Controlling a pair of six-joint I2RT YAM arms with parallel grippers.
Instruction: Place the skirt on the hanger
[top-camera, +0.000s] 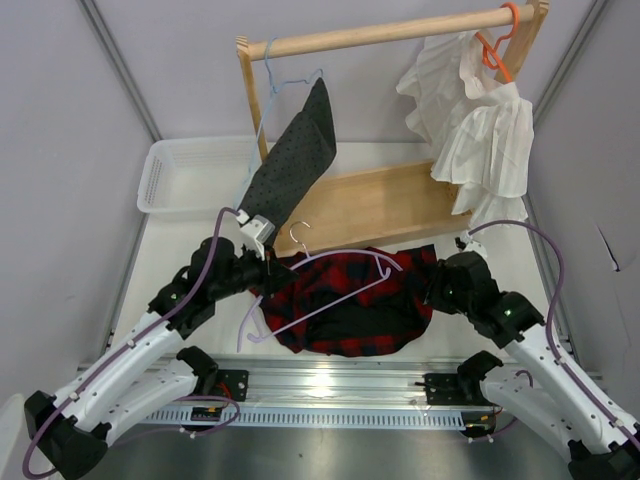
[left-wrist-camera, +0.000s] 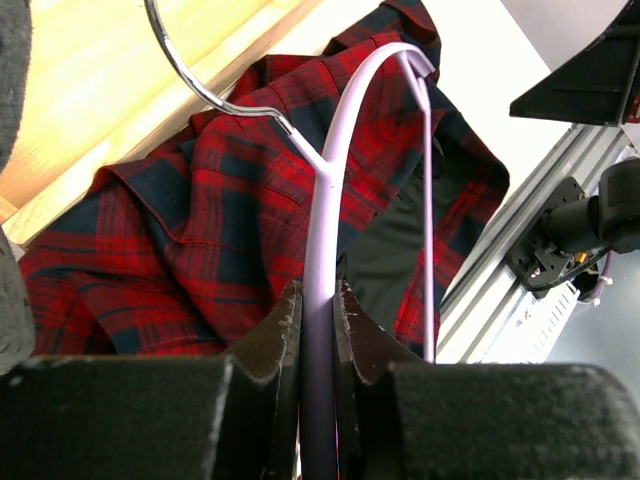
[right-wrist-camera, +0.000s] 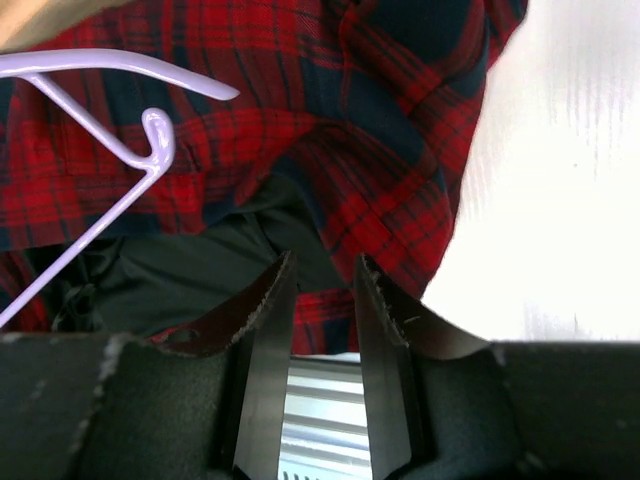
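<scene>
My left gripper (left-wrist-camera: 318, 300) is clenched on one sloping arm of the thin pale lilac plastic hanger (left-wrist-camera: 322, 200), the pads pinching the bar from both sides. From that grip the hanger runs out across the soft red-and-navy plaid skirt (left-wrist-camera: 200, 220). Its silver metal hook (left-wrist-camera: 205, 90) curls over the pale wooden base board of the clothes rack (top-camera: 380, 205).

My right gripper (right-wrist-camera: 322, 275) is released. Its fingers stand parted with nothing between them, poised just above the skirt's (right-wrist-camera: 380, 130) right hem, where the black lining (right-wrist-camera: 170, 270) shows. The far end of the hanger (right-wrist-camera: 100, 60) lies just beyond the fingertips.

From overhead, the skirt (top-camera: 330, 275) lies bunched at the middle of the white table's (top-camera: 165, 240) near edge, between the left gripper (top-camera: 262, 272) and the right gripper (top-camera: 432, 285). It lies against the front of the rack's base. The hanger (top-camera: 320, 312) is held in the air above the fabric, not threaded through it.

Behind, a dark grey speckled garment (top-camera: 295, 155) hangs on a light blue hanger (top-camera: 268, 70) at the left end of the rack's wooden rail (top-camera: 390, 35). A white ruffled garment (top-camera: 480, 120) hangs on an orange hanger (top-camera: 495, 45) at the right end. A white plastic basket (top-camera: 190, 175) sits at the table's far left corner.
</scene>
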